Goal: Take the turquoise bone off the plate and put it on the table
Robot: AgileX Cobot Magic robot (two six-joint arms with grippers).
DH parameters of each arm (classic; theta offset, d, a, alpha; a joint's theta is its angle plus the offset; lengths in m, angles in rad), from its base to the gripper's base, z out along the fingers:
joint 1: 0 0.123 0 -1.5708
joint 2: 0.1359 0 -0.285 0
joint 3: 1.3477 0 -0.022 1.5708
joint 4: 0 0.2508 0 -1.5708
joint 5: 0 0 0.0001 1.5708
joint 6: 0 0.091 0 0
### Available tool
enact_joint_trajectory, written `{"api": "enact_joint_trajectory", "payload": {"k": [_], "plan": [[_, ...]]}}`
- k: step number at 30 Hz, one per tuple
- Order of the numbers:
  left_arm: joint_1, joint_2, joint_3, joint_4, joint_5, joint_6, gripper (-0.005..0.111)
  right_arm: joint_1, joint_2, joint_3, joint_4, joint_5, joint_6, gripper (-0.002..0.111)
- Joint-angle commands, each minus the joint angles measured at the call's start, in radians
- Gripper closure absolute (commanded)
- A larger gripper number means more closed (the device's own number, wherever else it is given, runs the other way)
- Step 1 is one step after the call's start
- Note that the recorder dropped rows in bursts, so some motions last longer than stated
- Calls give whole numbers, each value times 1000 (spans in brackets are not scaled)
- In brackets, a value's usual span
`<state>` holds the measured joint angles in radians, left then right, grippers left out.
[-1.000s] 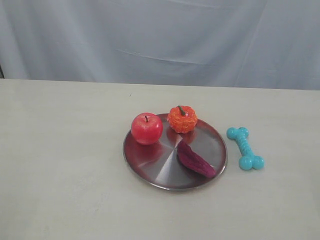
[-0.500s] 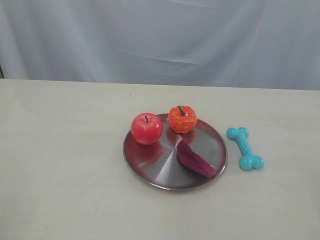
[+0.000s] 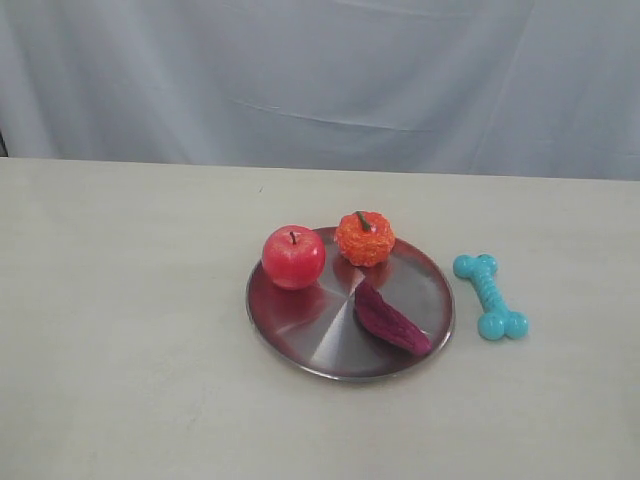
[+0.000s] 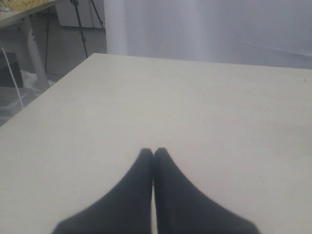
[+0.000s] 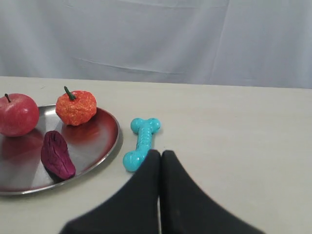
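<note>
Nothing on the counter has moved in the last 1 second — the bone [image 3: 490, 297] lies on the counter [image 3: 130, 330], just beside the plate [image 3: 305, 325]. Both my jaws are pressed together, empty — the job looks done.

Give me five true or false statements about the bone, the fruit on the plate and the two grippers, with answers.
The turquoise bone lies on the plate. False: it lies on the table beside the plate.
A red apple sits on the plate. True.
The right gripper holds the bone. False: it is shut, gripping nothing.
The orange pumpkin is on the plate. True.
The left gripper is open. False: it is shut.
</note>
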<state>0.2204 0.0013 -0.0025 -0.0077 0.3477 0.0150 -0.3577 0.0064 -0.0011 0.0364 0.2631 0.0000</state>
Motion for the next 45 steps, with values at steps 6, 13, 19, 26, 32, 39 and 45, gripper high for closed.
{"api": "enact_joint_trajectory", "payload": {"k": [6,13,19,26,32,39,45], "plan": [[2,-1,3,8,-5,-4,107,3,-6,1,7,91,0,109],[2,-1,3,8,-5,-4,107,3,-6,1,7,86,0,109],[2,-1,3,8,-5,-4,107,14,-6,1,7,86,9,109],[2,-1,3,8,-5,-4,107,14,-6,1,7,86,13,109],[2,-1,3,8,-5,-4,107,14,-6,1,7,86,13,109],[2,-1,3,8,-5,-4,107,14,-6,1,7,86,13,109],[2,-1,3,8,-5,-4,107,14,-6,1,7,84,13,109]]}}
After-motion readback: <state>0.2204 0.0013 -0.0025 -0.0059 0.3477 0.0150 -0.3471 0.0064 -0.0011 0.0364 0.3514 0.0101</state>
